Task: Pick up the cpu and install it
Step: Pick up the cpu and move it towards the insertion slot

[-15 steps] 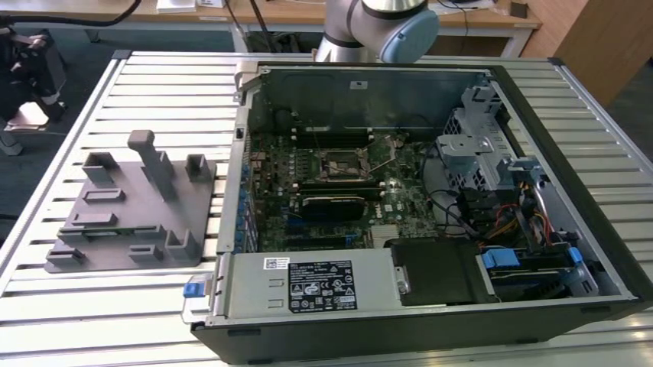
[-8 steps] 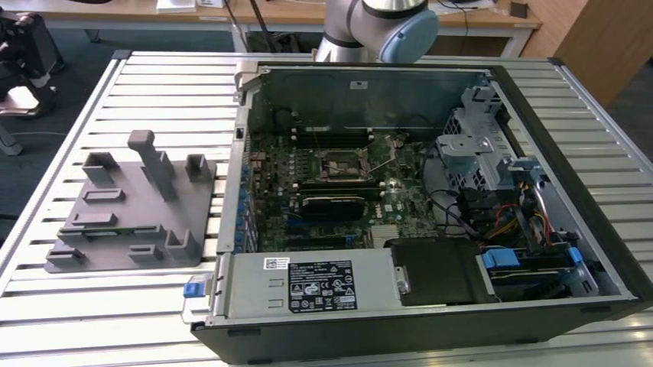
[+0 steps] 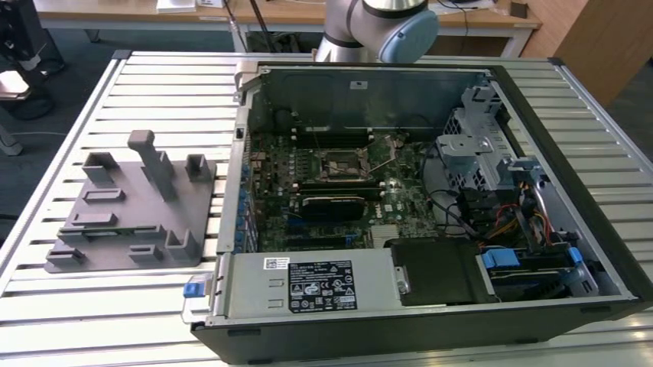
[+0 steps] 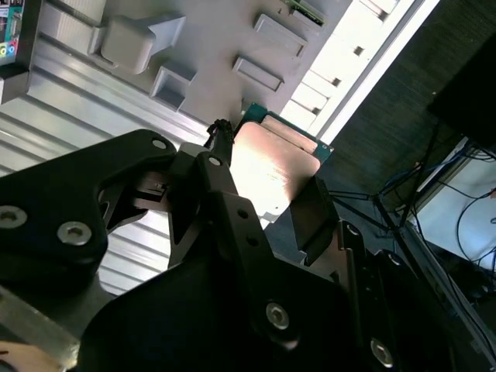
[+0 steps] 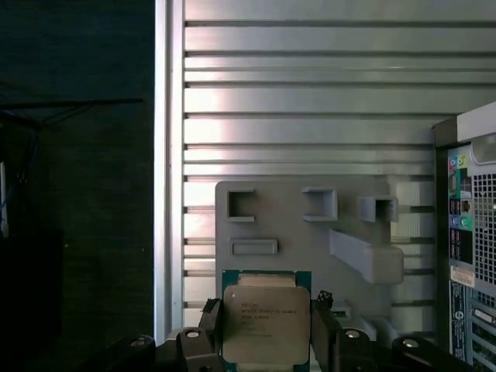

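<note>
- Tool point(image 5: 266, 329) clamps the cpu point(image 5: 266, 310) by two opposite edges, holding it above the grey fixture tray point(image 5: 294, 232), near a bench point(image 5: 310, 101) edge.
- You risk a slip: that edge hold looks thin, and a jolt could tip the chip.
- Socket point(image 3: 339, 162) in the open case point(image 3: 479, 99): a skewed cpu could jam there.
</note>
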Robot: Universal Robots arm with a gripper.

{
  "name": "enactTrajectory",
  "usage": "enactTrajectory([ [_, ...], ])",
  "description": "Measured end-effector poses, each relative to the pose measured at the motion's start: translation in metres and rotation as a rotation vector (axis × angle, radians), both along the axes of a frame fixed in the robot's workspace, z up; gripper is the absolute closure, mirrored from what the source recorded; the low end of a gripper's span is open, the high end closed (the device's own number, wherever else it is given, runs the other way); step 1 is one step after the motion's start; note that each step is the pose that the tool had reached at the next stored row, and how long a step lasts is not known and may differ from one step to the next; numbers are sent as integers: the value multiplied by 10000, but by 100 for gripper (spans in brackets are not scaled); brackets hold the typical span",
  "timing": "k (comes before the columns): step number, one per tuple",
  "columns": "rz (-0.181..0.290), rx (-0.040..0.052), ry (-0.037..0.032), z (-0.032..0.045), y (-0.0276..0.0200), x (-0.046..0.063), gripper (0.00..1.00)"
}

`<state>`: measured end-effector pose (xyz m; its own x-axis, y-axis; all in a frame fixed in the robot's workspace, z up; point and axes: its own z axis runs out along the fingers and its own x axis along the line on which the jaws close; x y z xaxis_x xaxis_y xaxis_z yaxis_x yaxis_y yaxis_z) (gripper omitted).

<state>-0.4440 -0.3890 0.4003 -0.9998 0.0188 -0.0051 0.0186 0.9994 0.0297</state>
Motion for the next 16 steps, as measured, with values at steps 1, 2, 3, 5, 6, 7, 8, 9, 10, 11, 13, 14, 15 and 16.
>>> enactTrajectory([
  [1, -1, 0, -5, 6, 0, -1, 46],
  [2, -1, 1, -10, 5, 1, -1, 46],
  [3, -2, 1, -10, 5, 1, -1, 46],
  [5, -1, 0, -10, 6, 0, -1, 46],
  [6, -1, -1, -9, 6, 0, -1, 46],
  [7, -2, -1, -9, 7, 1, 1, 46],
  [8, -2, -2, -7, 7, 1, 8, 46],
  [9, -2, -2, -7, 7, 1, 23, 46],
  [10, -1, -1, -9, 6, 1, 49, 46],
  [11, -1, -2, -8, 6, 1, 78, 46],
  [13, -1, -1, -9, 5, 1, 147, 46],
  [14, 0, -1, -8, 6, 0, 183, 46],
  [15, -1, -1, -9, 5, 0, 220, 46],
  [16, 0, 0, -10, 4, 0, 258, 46],
])
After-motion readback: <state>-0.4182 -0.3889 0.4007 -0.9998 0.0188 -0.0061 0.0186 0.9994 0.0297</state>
